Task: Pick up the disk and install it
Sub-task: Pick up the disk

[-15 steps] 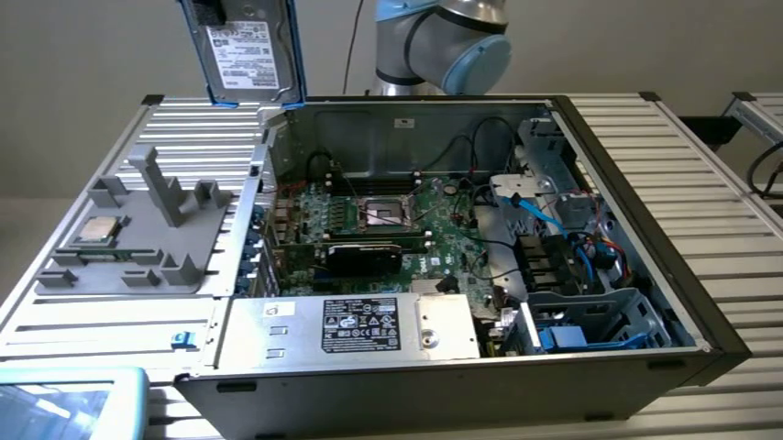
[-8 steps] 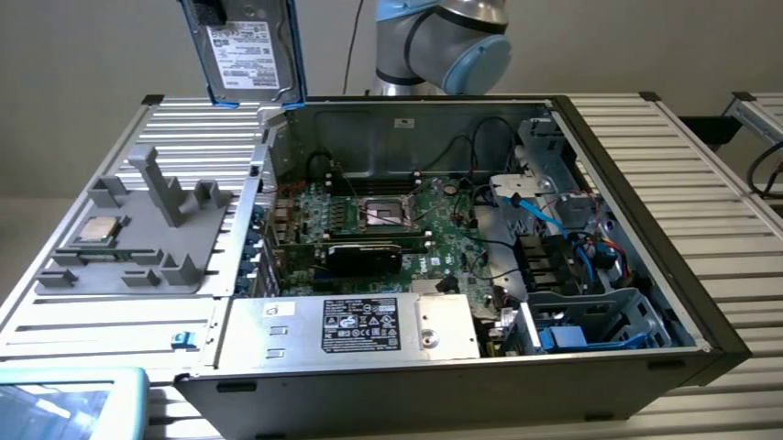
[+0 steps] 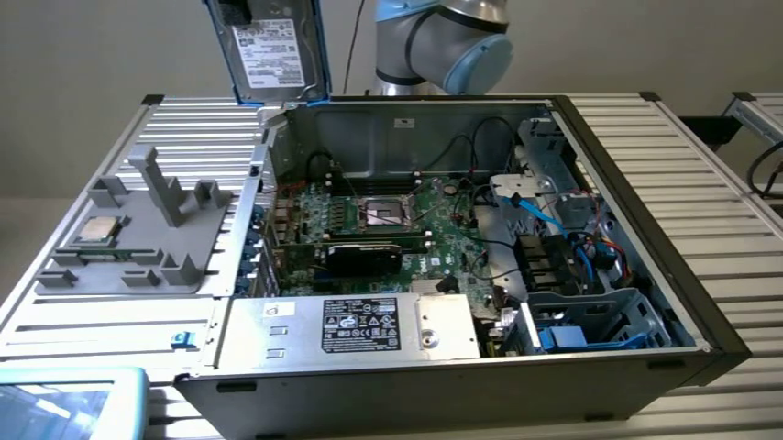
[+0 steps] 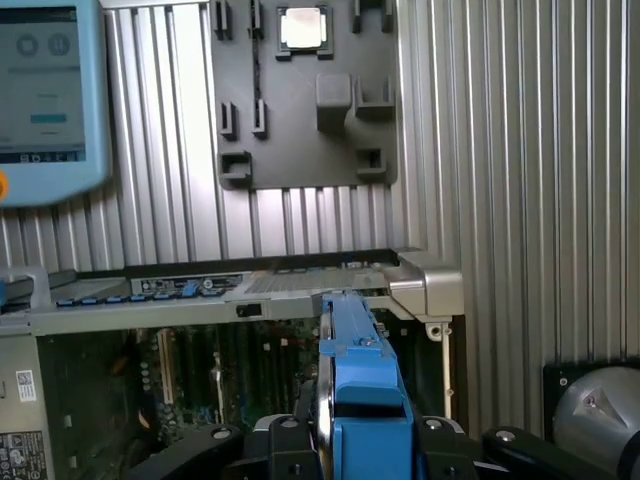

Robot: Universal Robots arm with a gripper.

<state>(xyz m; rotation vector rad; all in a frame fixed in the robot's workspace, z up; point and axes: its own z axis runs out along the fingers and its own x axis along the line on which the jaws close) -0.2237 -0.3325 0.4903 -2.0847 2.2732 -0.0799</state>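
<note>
The disk [image 3: 271, 48] hangs upright in the air above the back left corner of the open computer case [image 3: 685, 302]. Its white label faces the exterior camera and a blue carrier frames it. In the wrist view the disk [image 4: 362, 370] shows edge-on as a blue strip, and my gripper [image 4: 365, 438] is shut on it, with a black finger [image 4: 285, 440] pressed on either side. Below it lie the case's rim and the motherboard.
A grey fixture plate [image 3: 135, 229] at the exterior view's left carries a small silver CPU chip [image 3: 98, 231]. Inside the case are a silver box with a black label [image 3: 367, 325], a drive cage [image 3: 588, 321] and cables. A blue-framed screen [image 3: 68, 399] sits at the near left corner.
</note>
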